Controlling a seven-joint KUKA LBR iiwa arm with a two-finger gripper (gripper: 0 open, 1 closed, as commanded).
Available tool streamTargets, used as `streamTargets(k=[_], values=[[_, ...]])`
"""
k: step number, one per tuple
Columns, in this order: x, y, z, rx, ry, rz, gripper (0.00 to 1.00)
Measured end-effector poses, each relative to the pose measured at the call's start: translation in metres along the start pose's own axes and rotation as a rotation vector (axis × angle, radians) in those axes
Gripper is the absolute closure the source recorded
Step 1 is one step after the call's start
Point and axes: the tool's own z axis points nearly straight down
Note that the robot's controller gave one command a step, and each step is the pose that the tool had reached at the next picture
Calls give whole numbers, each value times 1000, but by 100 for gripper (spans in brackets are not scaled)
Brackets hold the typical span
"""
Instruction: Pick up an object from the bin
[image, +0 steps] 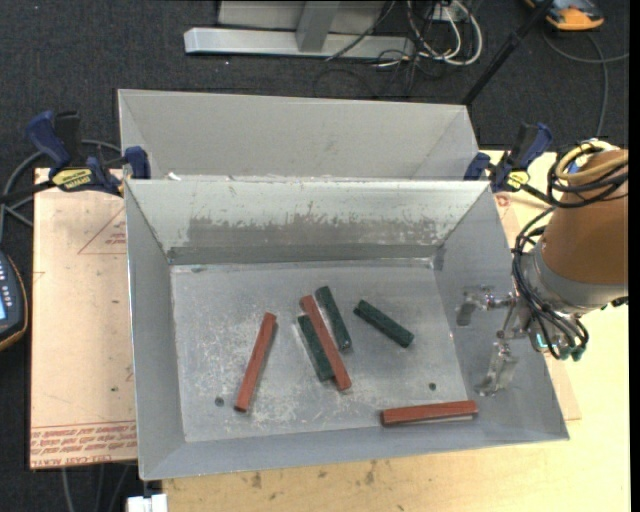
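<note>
Gripper (485, 340) is hanging spread and empty near the front red bar (430, 412); it's needing fingers straddling crosswise.

Three bars (256, 363) are red-brown, three dark green.

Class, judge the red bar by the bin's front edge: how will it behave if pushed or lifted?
The red bar looks straight and square-edged, so probably stiff and sliding rather than rolling. Lying flat, it should not tip. Its slimness suggests lightness.
</note>
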Motion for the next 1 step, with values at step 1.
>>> streamTargets(k=[1], values=[[-77,20,110,0,-7,-269,0]])
